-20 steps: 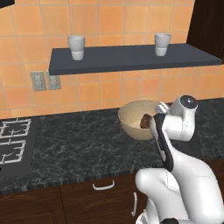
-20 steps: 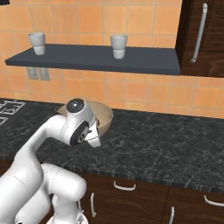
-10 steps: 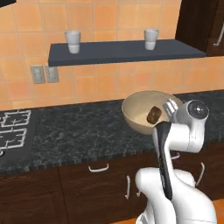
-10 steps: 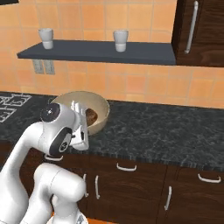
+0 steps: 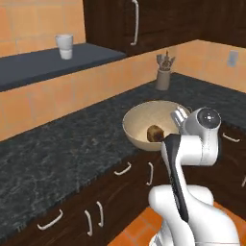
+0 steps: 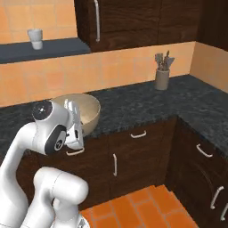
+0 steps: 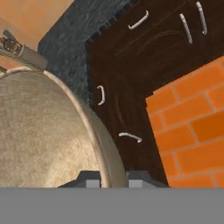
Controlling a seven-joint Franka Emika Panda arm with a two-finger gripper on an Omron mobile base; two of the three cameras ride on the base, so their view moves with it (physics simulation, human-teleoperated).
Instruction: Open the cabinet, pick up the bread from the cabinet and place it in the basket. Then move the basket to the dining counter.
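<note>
A dark speckled worktop (image 5: 72, 144) is running along an orange tiled wall (image 6: 129, 67) and turning a corner, with dark wood cabinets (image 6: 133, 22) hanging above it. The bread (image 5: 154, 133) is sitting in the bottom of the basket (image 5: 139, 122), a small brown lump against the pale inside. The basket is being carried in the air at the front edge of the worktop, over the dark drawers (image 6: 133, 151) below. The gripper (image 7: 114, 180) is pinching the basket's thin rim, fingers pressed together on either side of it, with the rim (image 7: 94, 131) curving away from the fingertips in the hand view. The white arm (image 6: 49, 129) is bending up just beside the basket. Further off, a jar of utensils (image 6: 162, 73) is standing near the corner of the worktop, well apart from the basket. A white cup (image 5: 64, 46) is resting on the dark shelf (image 5: 43, 62) to the left. Orange brick floor (image 6: 133, 209) is showing below.
</note>
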